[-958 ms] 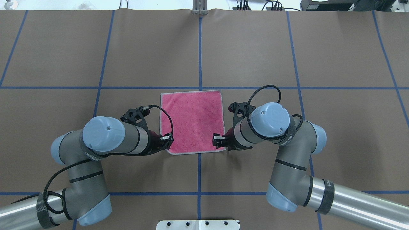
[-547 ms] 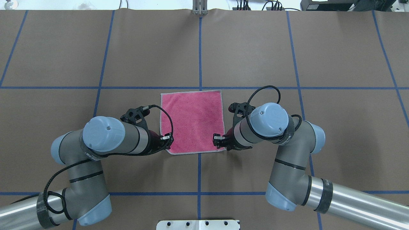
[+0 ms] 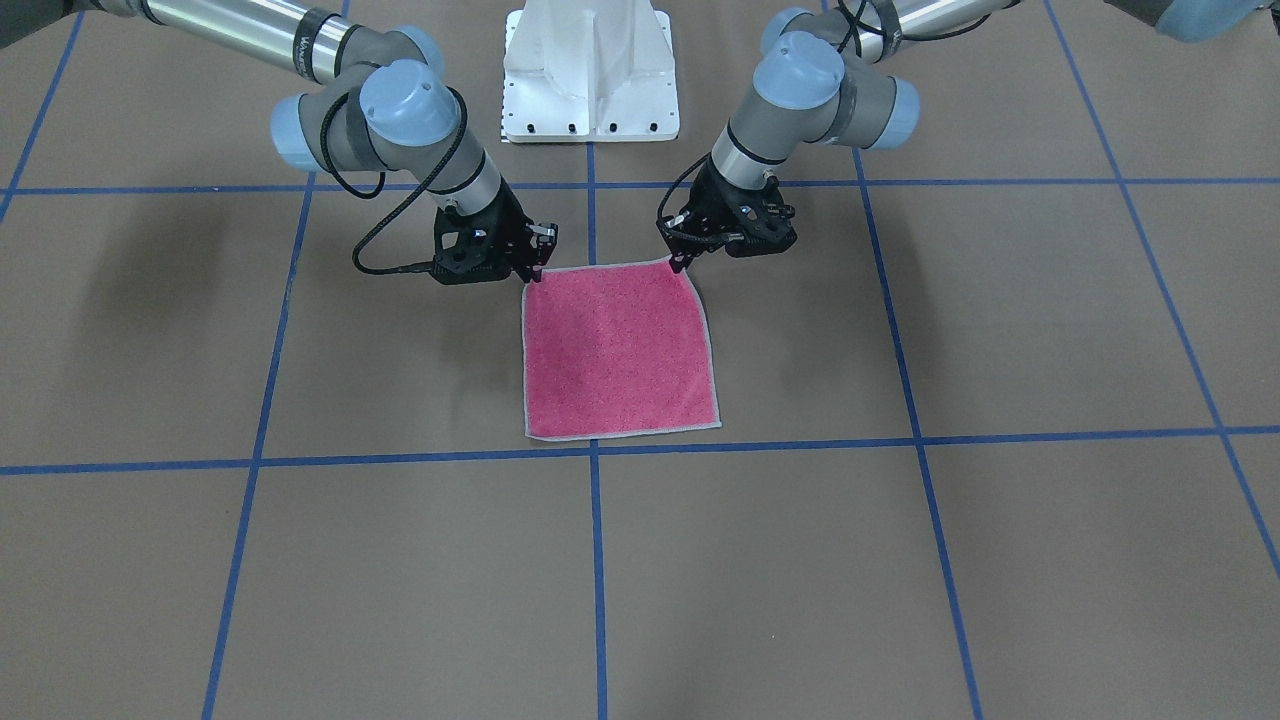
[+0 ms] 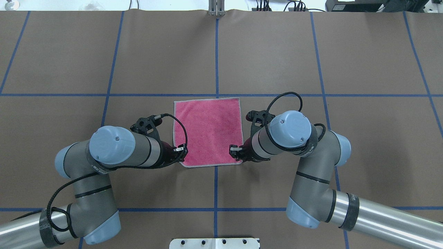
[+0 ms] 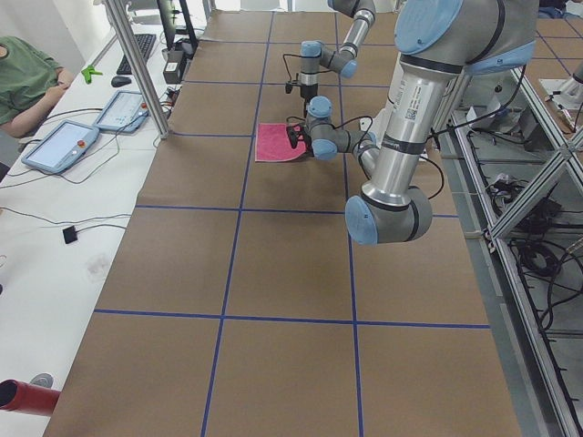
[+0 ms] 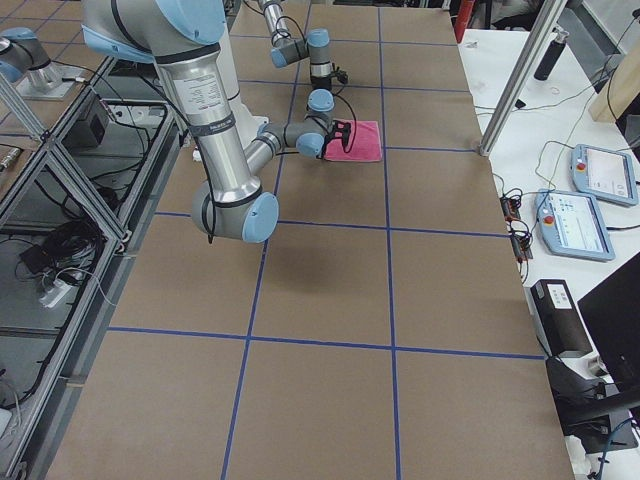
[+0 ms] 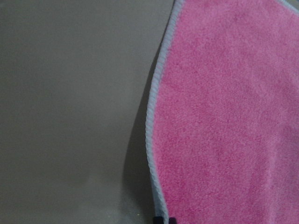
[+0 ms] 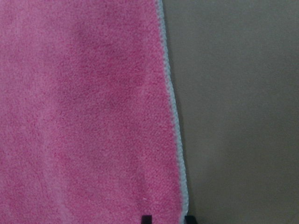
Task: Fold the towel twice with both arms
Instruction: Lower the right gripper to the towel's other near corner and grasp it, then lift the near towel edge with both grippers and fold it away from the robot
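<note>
barely shifted since earlier, right jaws (image 4: 236, 151) still closing on and left jaws (image 4: 180, 150) pinching the towel (image 4: 207, 131) near corners on the table (image 4: 311, 52); lift evenly together, carry toward far edge.

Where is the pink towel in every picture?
Front-facing: towel at centre, below both grippers.
Overhead: centre, between the arms.
Left side: small, upper middle.
Right side: small, upper middle.
Left wrist: fills right half.
Right wrist: fills left half.
Shared landmark: its light grey border.
</note>
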### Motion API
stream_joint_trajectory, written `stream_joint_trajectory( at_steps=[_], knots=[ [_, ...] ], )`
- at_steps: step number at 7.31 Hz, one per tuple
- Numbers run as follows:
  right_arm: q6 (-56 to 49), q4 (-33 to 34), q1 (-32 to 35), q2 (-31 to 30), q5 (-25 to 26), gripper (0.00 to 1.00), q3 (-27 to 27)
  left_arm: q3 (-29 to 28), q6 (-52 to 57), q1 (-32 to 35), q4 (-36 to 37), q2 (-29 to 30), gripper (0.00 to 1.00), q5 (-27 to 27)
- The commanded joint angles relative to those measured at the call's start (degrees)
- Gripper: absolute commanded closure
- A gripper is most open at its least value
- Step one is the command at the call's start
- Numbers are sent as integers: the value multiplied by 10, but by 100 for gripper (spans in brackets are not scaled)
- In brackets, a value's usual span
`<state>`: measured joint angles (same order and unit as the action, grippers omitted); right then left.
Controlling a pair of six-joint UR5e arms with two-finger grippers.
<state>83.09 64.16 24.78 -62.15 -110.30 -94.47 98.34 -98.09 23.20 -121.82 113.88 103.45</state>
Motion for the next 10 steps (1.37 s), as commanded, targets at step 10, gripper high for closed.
stream_joint_trajectory(
  at_steps=[10],
  knots=[
    [1,4,8,-34,-32,100,-85,35,4,1,2,-5,100,4]
  ],
)
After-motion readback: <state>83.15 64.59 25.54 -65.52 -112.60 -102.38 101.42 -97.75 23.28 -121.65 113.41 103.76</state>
